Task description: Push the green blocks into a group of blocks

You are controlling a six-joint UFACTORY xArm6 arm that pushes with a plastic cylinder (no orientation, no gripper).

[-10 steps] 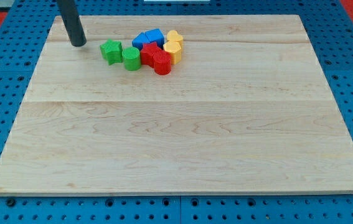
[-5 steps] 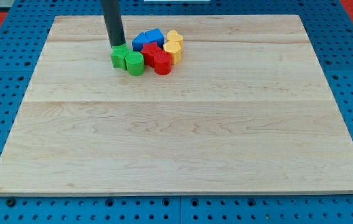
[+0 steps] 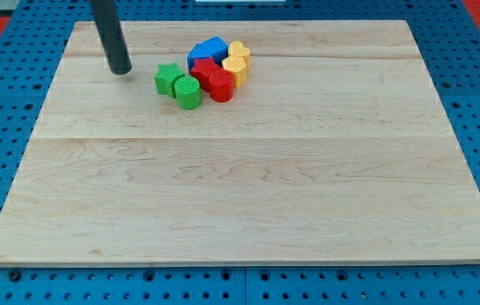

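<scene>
Flanking green blocks (image 3: 178, 85): my tip (image 3: 122, 70) left.

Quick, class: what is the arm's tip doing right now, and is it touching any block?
My tip: holds nothing, touches no block, left of the green star block.

A pale wooden board (image 3: 248, 186) lies on a blue pegboard table (image 3: 2, 135) dotted with holes, and red shows at the view's top corners. Near the board's top edge sit blue blocks (image 3: 206, 50), two red blocks (image 3: 214, 81) just below them, and two yellow blocks (image 3: 237, 62) to the view's right, all packed close and touching.
</scene>
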